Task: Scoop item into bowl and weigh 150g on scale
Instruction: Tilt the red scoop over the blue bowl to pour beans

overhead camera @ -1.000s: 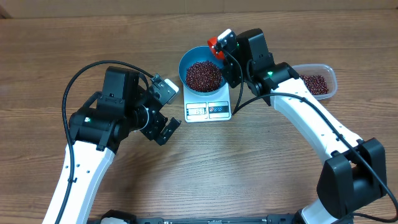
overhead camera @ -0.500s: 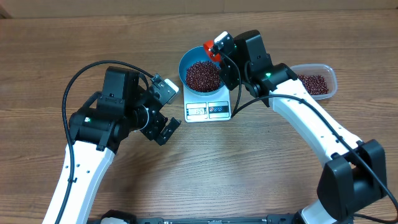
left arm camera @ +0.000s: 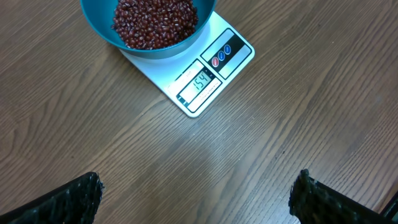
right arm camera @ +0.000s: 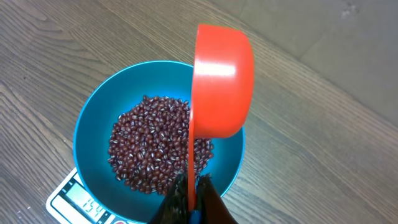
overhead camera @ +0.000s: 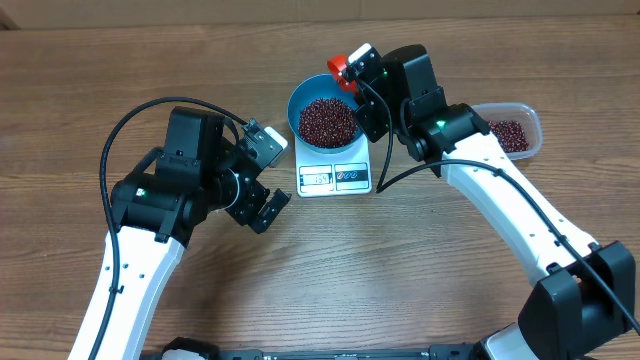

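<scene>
The blue bowl (overhead camera: pixel 300 100) stands on the white scale (overhead camera: pixel 335 177), filled with dark red-brown beans (overhead camera: pixel 328 120). The scale's display shows 154 in the left wrist view. My right gripper (overhead camera: pixel 357 78) is shut on the handle of a red scoop (overhead camera: pixel 338 66), which hangs over the bowl's far rim. In the right wrist view the scoop (right arm camera: pixel 222 87) is turned on its side above the beans (right arm camera: pixel 149 146), its inside hidden. My left gripper (overhead camera: pixel 268 210) stands open over bare wood, left of and nearer than the scale (left arm camera: pixel 205 81), with nothing between its fingers.
A clear plastic tub (overhead camera: pixel 527 118) with more beans (overhead camera: pixel 506 135) sits at the right, behind the right arm. The table's far edge runs close behind the bowl. Bare wood shows in front of the scale and to the left.
The red scoop dipped toward the bowl half a second ago and has since lifted back over the far rim. The left arm has not moved.
</scene>
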